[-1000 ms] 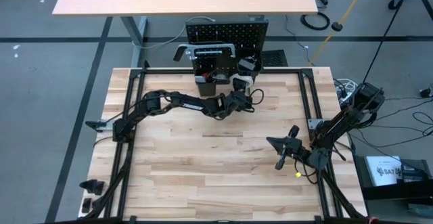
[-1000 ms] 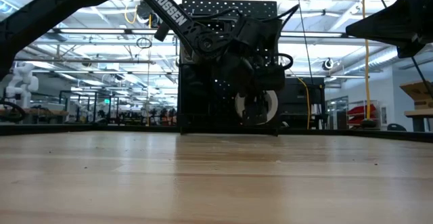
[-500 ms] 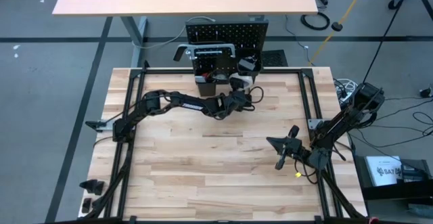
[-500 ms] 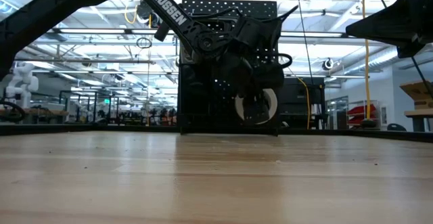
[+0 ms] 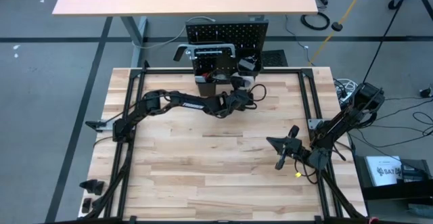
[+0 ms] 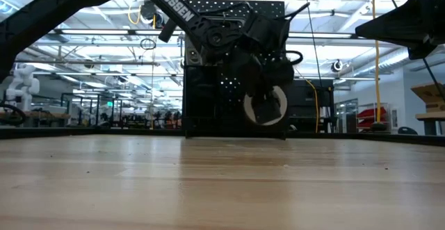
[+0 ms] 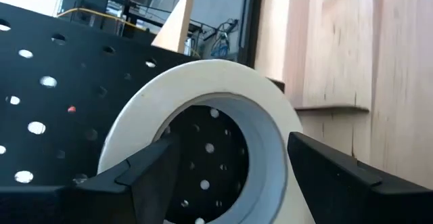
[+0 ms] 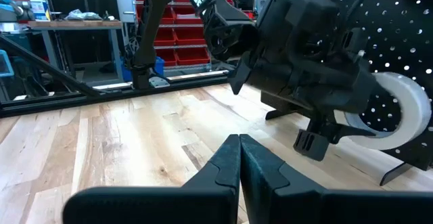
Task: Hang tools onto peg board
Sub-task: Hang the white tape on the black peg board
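Before the peg board (image 5: 226, 31), left claw (image 7: 223, 176) spread, clamped on white tape roll (image 7: 203, 109).

left gripper (image 5: 245, 86) with white tape roll (image 5: 241, 80) at peg board (image 5: 226, 33)

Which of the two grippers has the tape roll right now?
The left gripper, up at the peg board, holds the white tape roll between its fingers. The right gripper is shut, empty, over the table's right side.

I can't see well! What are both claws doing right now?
Left claw: holding the white tape roll at the peg board.
Right claw: closed, empty.
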You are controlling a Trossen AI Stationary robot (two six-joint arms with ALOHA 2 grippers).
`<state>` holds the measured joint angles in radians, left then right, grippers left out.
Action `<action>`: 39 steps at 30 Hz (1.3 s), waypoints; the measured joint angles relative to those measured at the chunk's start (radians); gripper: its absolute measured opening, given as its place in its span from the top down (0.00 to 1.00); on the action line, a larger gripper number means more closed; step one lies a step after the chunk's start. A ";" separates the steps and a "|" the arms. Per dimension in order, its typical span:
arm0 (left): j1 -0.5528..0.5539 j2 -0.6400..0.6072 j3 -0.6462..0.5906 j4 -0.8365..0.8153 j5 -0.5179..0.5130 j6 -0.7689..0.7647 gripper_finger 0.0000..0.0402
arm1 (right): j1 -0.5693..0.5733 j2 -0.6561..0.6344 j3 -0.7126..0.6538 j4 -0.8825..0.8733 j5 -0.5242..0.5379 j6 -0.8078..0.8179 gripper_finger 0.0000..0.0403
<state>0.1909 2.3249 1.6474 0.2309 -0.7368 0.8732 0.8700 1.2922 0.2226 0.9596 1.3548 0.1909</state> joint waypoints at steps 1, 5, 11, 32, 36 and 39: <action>-0.001 0.000 0.011 -0.010 0.000 -0.011 0.31 | 0.000 0.000 0.000 0.000 0.000 0.000 1.00; -0.002 0.000 0.040 -0.020 0.000 -0.019 0.31 | 0.000 0.000 0.000 0.000 0.000 0.000 1.00; 0.002 -0.002 0.054 -0.069 0.005 -0.029 0.31 | 0.000 0.000 0.000 0.000 -0.006 0.007 1.00; 0.017 -0.002 0.054 -0.119 0.048 -0.136 0.31 | 0.000 0.000 0.000 0.000 -0.022 0.007 1.00; 0.012 -0.002 0.054 -0.119 0.048 -0.136 0.31 | 0.000 0.000 0.000 0.000 -0.022 0.007 1.00; 0.011 -0.002 0.054 -0.119 0.048 -0.136 0.31 | 0.000 0.000 0.000 0.000 -0.022 0.007 1.00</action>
<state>0.2024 2.3234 1.7012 0.1120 -0.6891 0.7372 0.8696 1.2922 0.2228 0.9600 1.3327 0.1978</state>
